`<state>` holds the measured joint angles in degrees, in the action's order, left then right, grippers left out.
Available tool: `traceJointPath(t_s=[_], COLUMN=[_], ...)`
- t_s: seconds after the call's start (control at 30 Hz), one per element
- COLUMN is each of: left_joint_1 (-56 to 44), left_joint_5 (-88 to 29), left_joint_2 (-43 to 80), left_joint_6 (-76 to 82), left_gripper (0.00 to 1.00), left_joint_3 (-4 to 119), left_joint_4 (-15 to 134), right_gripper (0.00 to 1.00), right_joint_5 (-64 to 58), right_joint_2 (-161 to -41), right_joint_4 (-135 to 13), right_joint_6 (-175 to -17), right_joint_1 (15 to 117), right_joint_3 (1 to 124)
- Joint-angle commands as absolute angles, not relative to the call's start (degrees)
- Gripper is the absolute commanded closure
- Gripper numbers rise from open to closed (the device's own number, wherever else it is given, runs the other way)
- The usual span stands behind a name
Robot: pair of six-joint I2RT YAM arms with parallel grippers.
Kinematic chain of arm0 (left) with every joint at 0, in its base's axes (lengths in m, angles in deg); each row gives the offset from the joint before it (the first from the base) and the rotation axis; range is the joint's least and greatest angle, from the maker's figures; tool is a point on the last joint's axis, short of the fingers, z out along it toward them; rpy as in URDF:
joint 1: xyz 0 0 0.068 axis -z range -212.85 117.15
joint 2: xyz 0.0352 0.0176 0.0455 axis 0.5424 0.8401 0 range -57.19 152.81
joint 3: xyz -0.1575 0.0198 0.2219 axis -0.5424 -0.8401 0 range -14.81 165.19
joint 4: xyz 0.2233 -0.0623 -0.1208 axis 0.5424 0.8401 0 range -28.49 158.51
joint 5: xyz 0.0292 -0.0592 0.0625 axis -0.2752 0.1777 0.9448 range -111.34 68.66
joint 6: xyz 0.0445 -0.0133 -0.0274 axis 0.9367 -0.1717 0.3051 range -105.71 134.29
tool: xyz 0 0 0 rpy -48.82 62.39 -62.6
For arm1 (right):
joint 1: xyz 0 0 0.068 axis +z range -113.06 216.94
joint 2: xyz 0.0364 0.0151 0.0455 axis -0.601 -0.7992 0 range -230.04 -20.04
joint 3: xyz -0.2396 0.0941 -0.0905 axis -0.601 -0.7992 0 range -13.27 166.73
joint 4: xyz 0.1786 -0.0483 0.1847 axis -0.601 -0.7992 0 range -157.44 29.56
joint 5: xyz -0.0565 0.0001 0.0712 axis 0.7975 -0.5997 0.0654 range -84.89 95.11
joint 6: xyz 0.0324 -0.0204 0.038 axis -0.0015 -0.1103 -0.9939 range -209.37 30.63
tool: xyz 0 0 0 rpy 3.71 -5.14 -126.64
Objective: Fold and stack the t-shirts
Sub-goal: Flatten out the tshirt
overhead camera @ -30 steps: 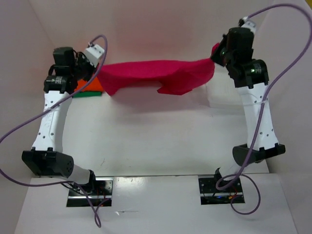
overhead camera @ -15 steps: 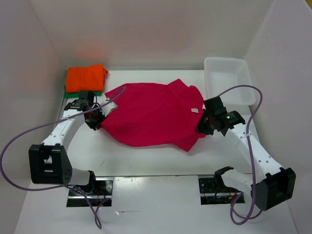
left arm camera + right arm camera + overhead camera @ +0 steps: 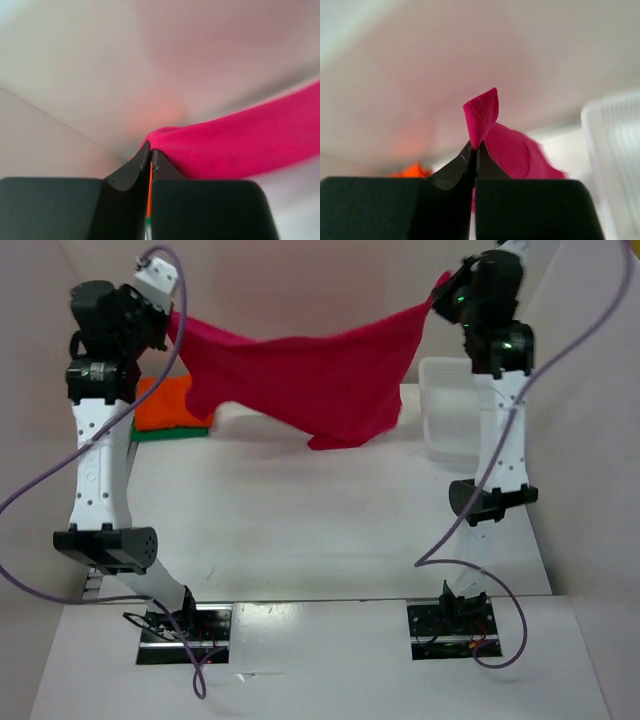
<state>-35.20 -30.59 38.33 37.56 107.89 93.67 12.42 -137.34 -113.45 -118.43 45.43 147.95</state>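
Raised again, magenta-red t-shirt hangs above white table; pale walls.

magenta t-shirt — stretched aloft; orange t-shirt folded

1 magenta-red t-shirt, 1 orange t-shirt, 1 green t-shirt, 1 white basket, 2 claws

I see the magenta t-shirt as soft matt cloth, hem stitched; my fingers look matt black plastic; the basket right of it is pale, slightly glossy plastic.
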Motion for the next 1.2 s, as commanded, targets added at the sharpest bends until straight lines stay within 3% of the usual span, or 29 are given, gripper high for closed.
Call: traceJointPath(t_s=[0.0, 0.1, 0.37, 0.47, 0.57, 0.77, 0.97, 1.17], left_joint_1=[-35.92, -35.92, -35.92, -35.92, -35.92, -33.81, -33.81, -33.81], left_joint_5=[-32.49, -33.99, -35.05, -33.73, -33.73, -30.57, -29.42, -31.00], left_joint_2=[35.45, 33.26, 21.40, 14.98, 10.14, 7.32, 8.46, 7.23], left_joint_6=[33.28, 35.12, 42.94, 47.41, 52.69, 60.16, 60.70, 59.56], left_gripper=[1.00, 1.00, 1.00, 1.00, 1.00, 1.00, 1.00, 1.00], left_joint_3=[111.58, 108.87, 80.88, 68.14, 56.97, 38.83, 30.64, 29.50], left_joint_4=[88.93, 88.93, 87.44, 87.16, 91.03, 94.90, 97.09, 102.98], right_gripper=[1.00, 1.00, 1.00, 1.00, 1.00, 1.00, 1.00, 1.00], right_joint_5=[13.90, 13.11, 21.88, 22.70, 17.09, 6.36, 3.09, 4.93], right_joint_2=[-131.41, -127.90, -116.39, -105.94, -92.50, -78.34, -73.93, -73.30], right_joint_4=[-114.75, -115.36, -119.93, -117.58, -111.95, -108.87, -105.00, -107.54], right_joint_6=[-116.88, -116.35, -115.73, -117.92, -123.37, -134.96, -143.42, -144.04], right_joint_1=[43.18, 43.18, 51.96, 54.96, 55.49, 59.60, 64.19, 64.98], right_joint_3=[161.01, 154.44, 128.71, 107.55, 76.32, 45.67, 33.59, 33.57])
